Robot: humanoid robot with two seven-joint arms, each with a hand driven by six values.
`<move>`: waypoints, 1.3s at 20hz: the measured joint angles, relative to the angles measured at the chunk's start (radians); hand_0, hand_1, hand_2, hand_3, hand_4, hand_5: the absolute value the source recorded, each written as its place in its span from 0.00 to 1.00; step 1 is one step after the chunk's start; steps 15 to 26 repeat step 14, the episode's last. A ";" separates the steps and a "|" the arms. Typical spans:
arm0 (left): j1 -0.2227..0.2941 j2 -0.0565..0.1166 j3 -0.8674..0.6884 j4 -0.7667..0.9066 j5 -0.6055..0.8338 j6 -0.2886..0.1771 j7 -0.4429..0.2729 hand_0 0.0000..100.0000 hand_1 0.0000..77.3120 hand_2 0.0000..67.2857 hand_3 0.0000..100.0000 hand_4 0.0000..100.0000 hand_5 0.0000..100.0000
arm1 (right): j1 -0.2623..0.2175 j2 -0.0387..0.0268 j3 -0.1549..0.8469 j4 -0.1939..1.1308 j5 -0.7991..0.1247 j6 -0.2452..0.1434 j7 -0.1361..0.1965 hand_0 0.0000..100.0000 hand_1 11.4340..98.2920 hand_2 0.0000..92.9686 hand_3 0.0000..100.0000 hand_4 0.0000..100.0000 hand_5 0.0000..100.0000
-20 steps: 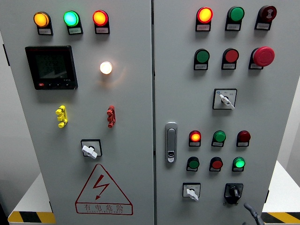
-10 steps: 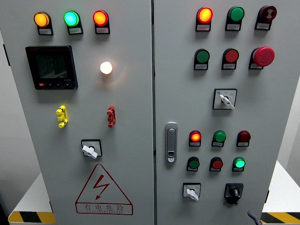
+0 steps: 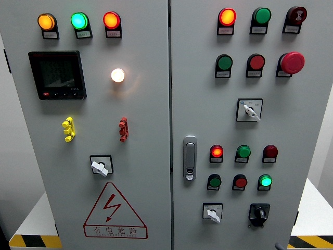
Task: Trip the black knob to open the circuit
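The black knob (image 3: 259,213) is a rotary switch on a black square plate at the lower right of the right cabinet door. Its pointer stands roughly upright, turned slightly left. Nothing touches it. At the bottom edge, below and right of the knob, only a small grey tip of my right hand (image 3: 279,246) shows; the rest is out of frame. No left arm appears in the head view.
A white selector switch (image 3: 212,212) sits left of the knob, with lit red (image 3: 216,152) and green (image 3: 266,180) lamps above. A red mushroom button (image 3: 292,62) is at upper right. The door handle (image 3: 190,158) is mid-panel. The left door carries a meter (image 3: 57,74) and a warning triangle (image 3: 114,212).
My right hand has dropped down out of the picture; a second ago its fingers rose to just below the knob, now only a tip remains at the bottom edge.
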State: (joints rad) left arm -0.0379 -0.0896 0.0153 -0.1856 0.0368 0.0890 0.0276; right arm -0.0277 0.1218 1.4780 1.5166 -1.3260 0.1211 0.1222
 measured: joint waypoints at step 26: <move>0.000 0.000 0.000 0.000 0.000 0.000 0.000 0.00 0.00 0.29 0.26 0.10 0.09 | 0.002 0.0101 0.004 0.029 -0.017 -0.006 -0.001 1.00 0.37 0.05 0.25 0.17 0.30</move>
